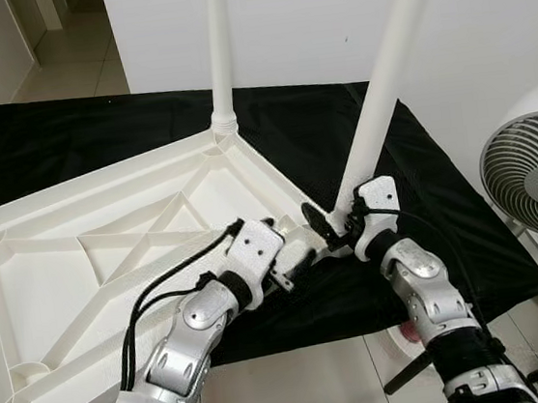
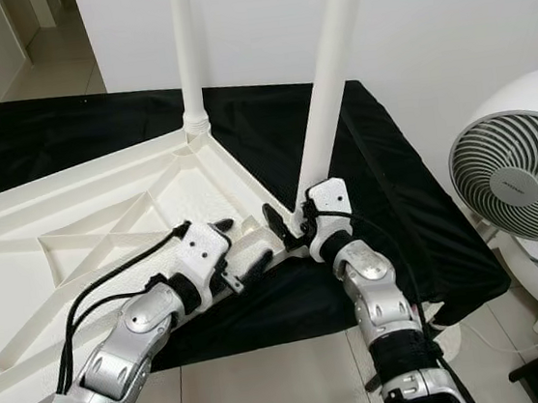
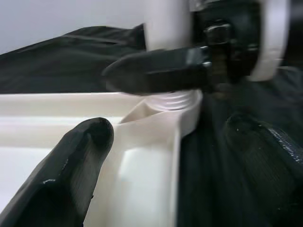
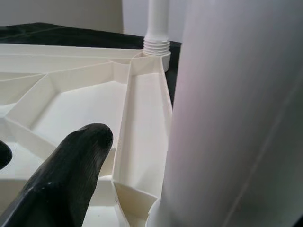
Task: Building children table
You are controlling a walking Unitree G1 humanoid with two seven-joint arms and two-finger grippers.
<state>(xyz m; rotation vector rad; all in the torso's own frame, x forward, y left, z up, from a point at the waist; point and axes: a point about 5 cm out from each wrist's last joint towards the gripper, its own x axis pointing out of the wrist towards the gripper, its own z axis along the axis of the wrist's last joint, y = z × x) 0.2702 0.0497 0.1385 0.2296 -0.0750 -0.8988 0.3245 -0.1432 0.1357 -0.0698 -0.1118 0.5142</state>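
A: Where is the table top [image 1: 80, 252] placed?
B: Upside down on a black cloth [image 1: 320, 137], two legs [image 1: 385, 71] screwed in.
A: Grippers?
B: Right gripper [image 1: 334, 221] is open at the near leg's base, forearm raised. Left gripper [image 1: 300, 256] is spread over the corner rim.

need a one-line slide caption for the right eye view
Right claw is open at the base of the near table leg at the corner of the upturned white tabletop while the left claw is spread over the rim.

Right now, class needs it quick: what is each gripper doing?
Left gripper: open, moving over the tabletop rim.
Right gripper: open at the near leg.
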